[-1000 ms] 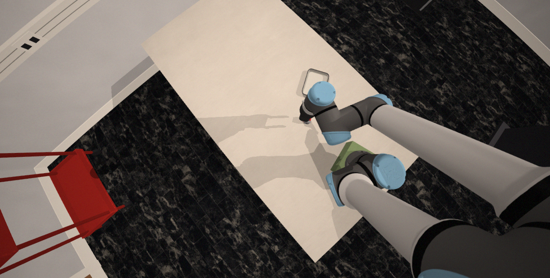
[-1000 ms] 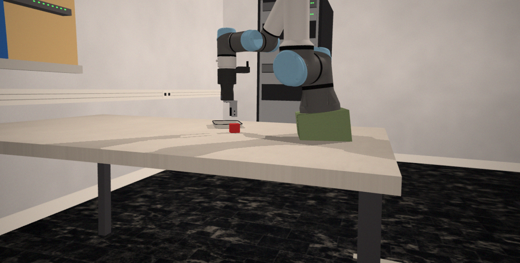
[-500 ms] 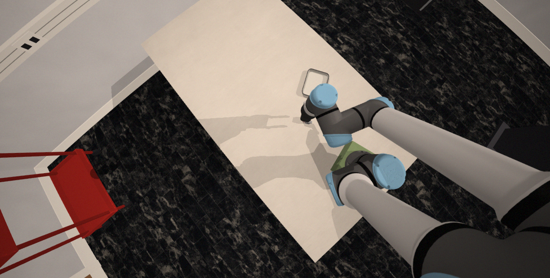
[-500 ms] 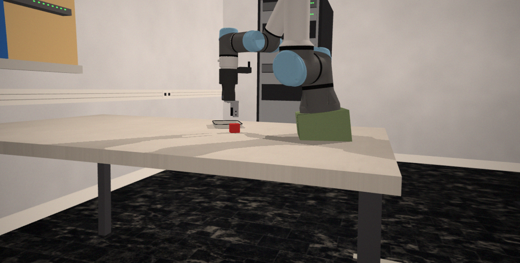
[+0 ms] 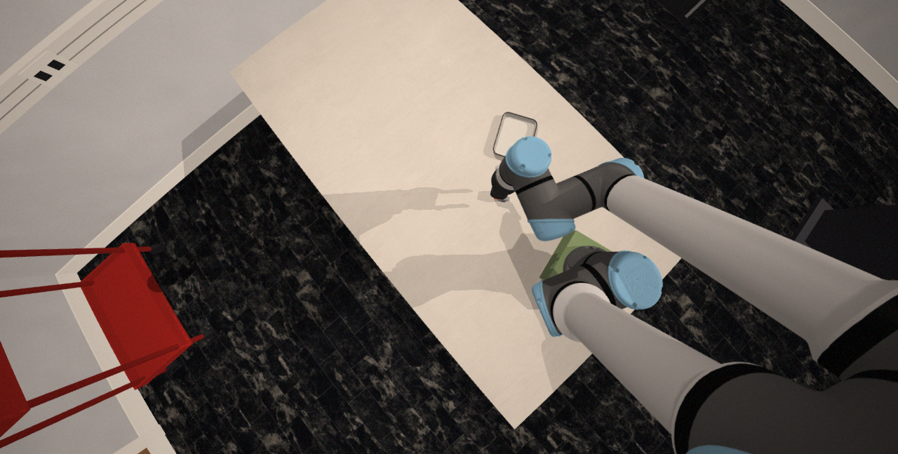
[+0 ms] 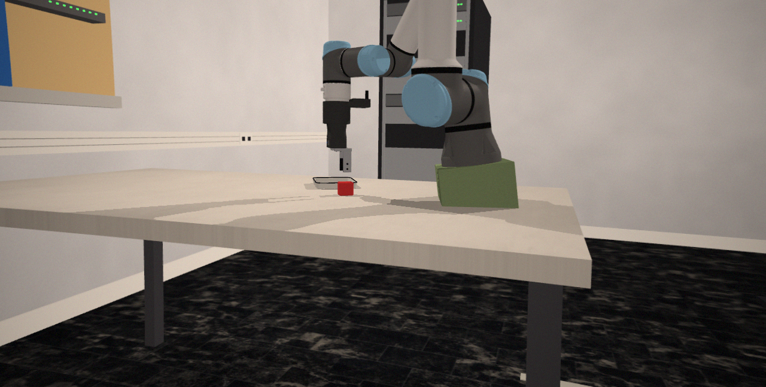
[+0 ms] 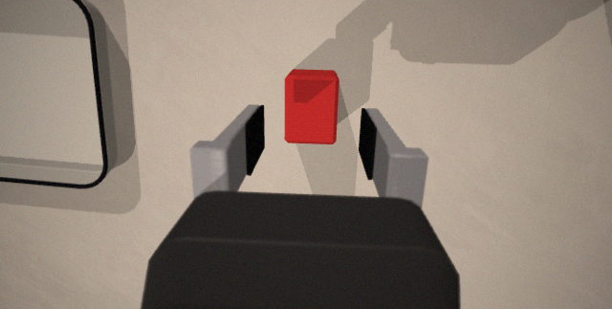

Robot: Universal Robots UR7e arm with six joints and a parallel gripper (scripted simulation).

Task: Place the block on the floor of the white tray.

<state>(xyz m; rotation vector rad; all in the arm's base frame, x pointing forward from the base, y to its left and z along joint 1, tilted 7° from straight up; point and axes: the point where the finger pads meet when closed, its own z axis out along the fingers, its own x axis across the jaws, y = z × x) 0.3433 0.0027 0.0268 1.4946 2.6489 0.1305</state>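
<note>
A red block (image 6: 345, 188) (image 7: 311, 111) rests on the table, outside the tray; in the top view it is almost wholly hidden under the gripper. My gripper (image 6: 345, 170) (image 7: 312, 128) is open and empty and points down above the block. In the wrist view the block shows between the two fingers' lines, a little beyond the tips, with a gap on each side. The white tray with a black rim (image 5: 497, 137) (image 6: 334, 186) (image 7: 97, 84) stands beside the block, left of the gripper in the wrist view. The part of its floor that shows is empty.
The arm's base stands on a green block (image 5: 555, 255) (image 6: 476, 186) on the table (image 5: 377, 74) (image 6: 107, 192). The arm reaches over the table and covers one corner of the tray in the top view. A red chair (image 5: 135, 313) and a dark rack (image 6: 412, 136) stand off the table.
</note>
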